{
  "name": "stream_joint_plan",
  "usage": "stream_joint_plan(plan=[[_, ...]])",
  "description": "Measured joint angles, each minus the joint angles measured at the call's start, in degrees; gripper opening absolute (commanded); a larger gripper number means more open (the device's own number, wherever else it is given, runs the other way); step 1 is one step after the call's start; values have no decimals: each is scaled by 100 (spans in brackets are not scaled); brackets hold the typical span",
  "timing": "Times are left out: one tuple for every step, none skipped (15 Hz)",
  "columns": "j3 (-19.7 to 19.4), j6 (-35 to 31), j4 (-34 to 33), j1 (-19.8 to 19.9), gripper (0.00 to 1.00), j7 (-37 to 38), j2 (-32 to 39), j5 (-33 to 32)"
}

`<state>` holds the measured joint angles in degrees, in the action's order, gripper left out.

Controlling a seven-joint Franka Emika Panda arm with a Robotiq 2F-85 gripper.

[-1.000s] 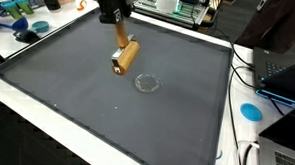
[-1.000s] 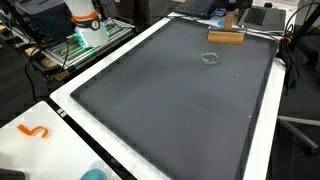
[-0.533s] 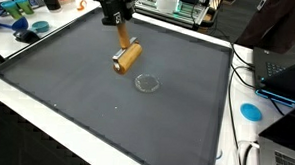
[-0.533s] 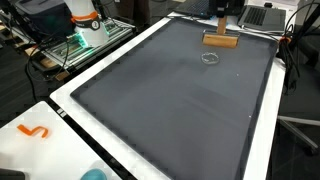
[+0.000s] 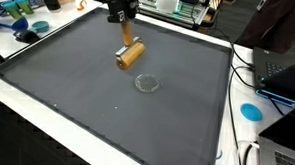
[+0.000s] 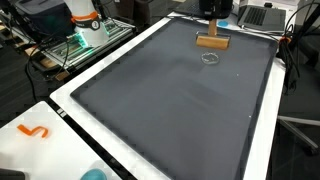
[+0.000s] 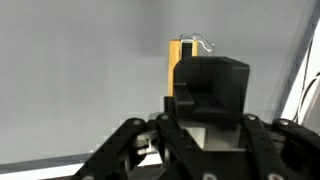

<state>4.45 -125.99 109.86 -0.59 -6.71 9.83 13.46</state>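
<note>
Gripping the tool (image 5: 131,54) by its slim handle, the gripper (image 5: 122,21) is hanging over the far part of the mat (image 5: 77,99), its fingers closing narrowly on that handle. The tool's wooden block is tilting below the grip, near a clear dish (image 5: 145,83) but apart from it (whether it is touching the mat, I cannot tell). To my eye the carry is calling for a firm squeeze and slow, level travel, as the weight is sitting well below the grip. The dish is looking empty; a blue bowl (image 5: 37,29) beside the mat is showing too small to read.
</note>
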Motion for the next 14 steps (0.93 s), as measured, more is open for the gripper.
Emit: stream_joint_plan(plan=[[0, -75, 109, 0, 23, 2, -60, 29], [0, -138, 218, 0, 23, 2, -122, 67], [0, -201, 314, -1, 23, 2, -180, 107], [0, -254, 399, -3, 23, 2, -232, 142], [0, -304, 483, -5, 23, 2, -283, 168], [0, -334, 557, -6, 23, 13, -328, 184], [0, -343, 628, -6, 23, 50, -372, 188], [0, -347, 695, -6, 23, 101, -413, 188], [-1, -354, 768, -6, 23, 138, -455, 189], [-2, -359, 835, -6, 23, 181, -493, 191], [-2, -372, 904, -6, 23, 216, -535, 193], [-3, -389, 971, -6, 23, 242, -575, 196], [-4, -417, 1033, -6, 23, 270, -613, 199], [-4, -433, 1094, -6, 23, 304, -651, 201]])
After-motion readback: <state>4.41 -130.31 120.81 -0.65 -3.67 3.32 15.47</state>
